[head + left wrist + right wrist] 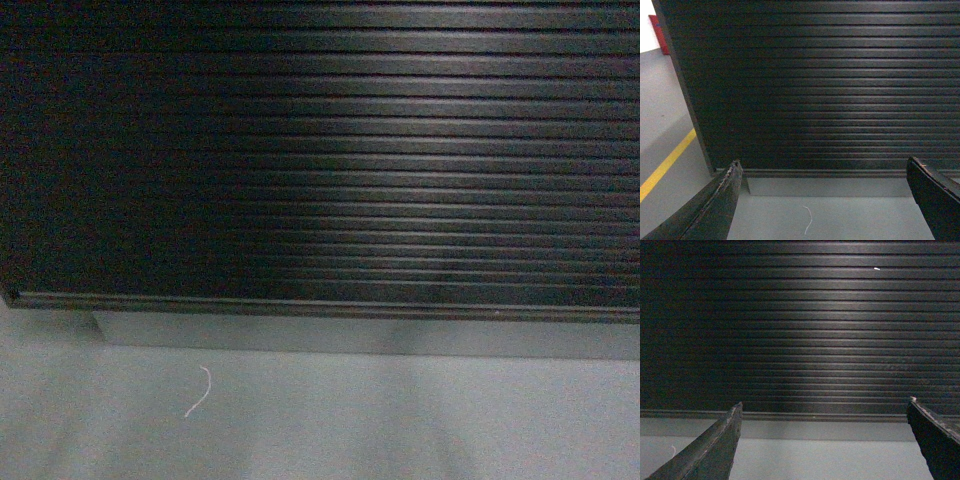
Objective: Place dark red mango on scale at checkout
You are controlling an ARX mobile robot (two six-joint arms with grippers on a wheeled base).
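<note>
- At the bottom of your left wrist view, the left gripper (825,200) has its fingers spread wide, nothing between them.
- The right gripper (825,440) is likewise spread and holds nothing.
- Beyond them lies grey floor (400,430), with a thin white thread (200,392) at lower left of the head view and a yellow line (665,165) at the left edge of the left wrist view.
- Farthest, the checkout (320,150) fills the frame with its ribbed black front; you see no mango or scale in any view.

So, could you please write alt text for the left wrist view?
The checkout's ribbed black front panel fills most of the frame, above grey floor. The open left gripper frames a thin white thread; a yellow floor line runs at far left.
</note>
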